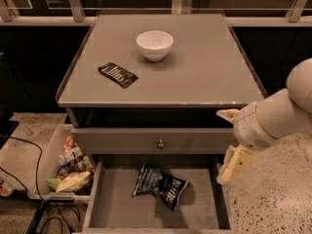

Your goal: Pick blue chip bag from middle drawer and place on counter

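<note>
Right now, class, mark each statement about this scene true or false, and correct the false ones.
1. The blue chip bag lies in the open middle drawer. True.
2. The white bowl stands on the counter. True.
3. The gripper holds the blue chip bag. False: it hangs at the drawer's right side, apart from the bag.
4. The black packet lies in the drawer. False: it lies on the counter, in front of and left of the bowl.
</note>
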Motion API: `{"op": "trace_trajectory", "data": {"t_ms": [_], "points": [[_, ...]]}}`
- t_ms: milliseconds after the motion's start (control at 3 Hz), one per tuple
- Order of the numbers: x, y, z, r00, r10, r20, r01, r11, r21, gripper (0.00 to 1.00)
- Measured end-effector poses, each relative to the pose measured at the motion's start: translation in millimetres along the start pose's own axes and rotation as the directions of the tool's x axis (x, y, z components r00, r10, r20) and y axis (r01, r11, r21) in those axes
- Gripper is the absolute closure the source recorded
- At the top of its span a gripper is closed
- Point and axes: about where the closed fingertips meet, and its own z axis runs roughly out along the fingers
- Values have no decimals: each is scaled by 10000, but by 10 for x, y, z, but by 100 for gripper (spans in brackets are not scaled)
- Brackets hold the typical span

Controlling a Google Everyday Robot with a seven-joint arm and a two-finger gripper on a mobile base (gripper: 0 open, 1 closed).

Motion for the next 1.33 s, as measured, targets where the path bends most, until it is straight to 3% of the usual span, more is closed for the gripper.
{"op": "trace_trajectory", "data": {"t_ms": [333, 1000, 1333], "points": [[221, 2, 457, 9976, 307, 619, -285, 9989, -363, 0], [714, 61, 1501, 9701, 601, 2352, -451, 9966, -685, 0], [712, 61, 1498, 9702, 599, 2350, -450, 9966, -684, 0]]}}
